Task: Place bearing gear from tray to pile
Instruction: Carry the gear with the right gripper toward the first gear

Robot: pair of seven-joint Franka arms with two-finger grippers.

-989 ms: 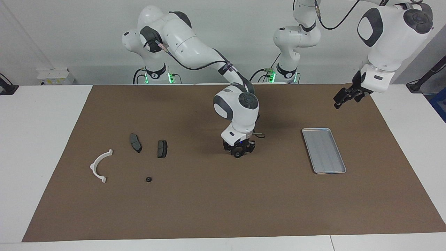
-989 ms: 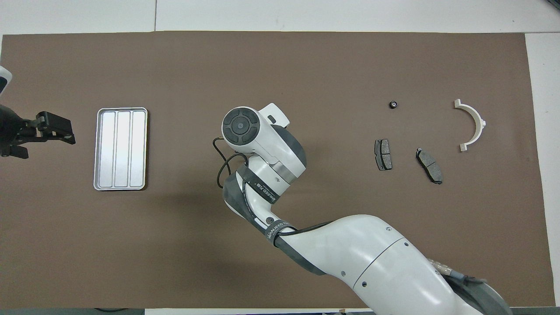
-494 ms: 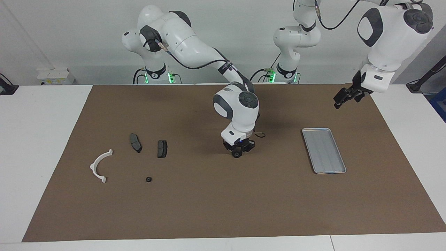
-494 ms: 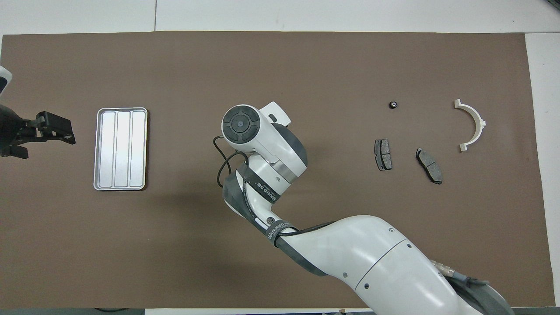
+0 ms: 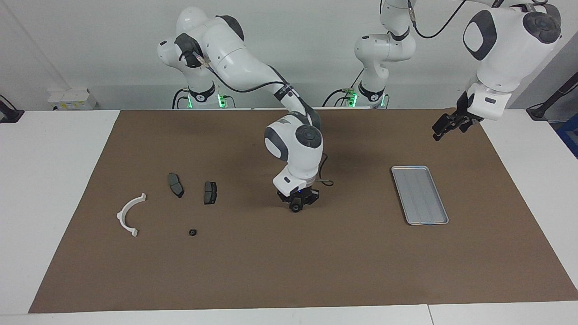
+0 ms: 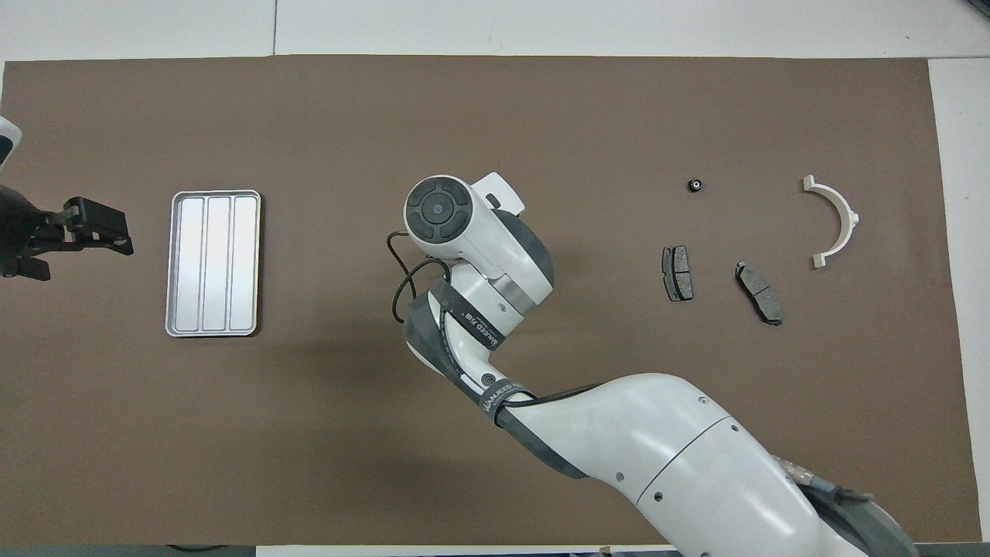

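A brown mat (image 5: 289,253) is covering the white table (image 5: 54,180), and I am looking down on it from both cameras. My right tool (image 5: 296,206) is hanging over the middle of the mat, between the tray (image 5: 419,194) and the pile, its fingers pinching a small dark round part, the bearing gear (image 5: 295,208). The tray is lying toward the left arm's end with nothing in it. At the right arm's end the pile is sitting: a white plastic arc (image 5: 130,214), two brake pads (image 5: 175,184) (image 5: 210,192) and a small black gear (image 5: 192,233) farther from the robots. My left tool (image 5: 445,126) is waiting in the air with fingers spread wide, holding nothing, over the mat's edge by the tray.
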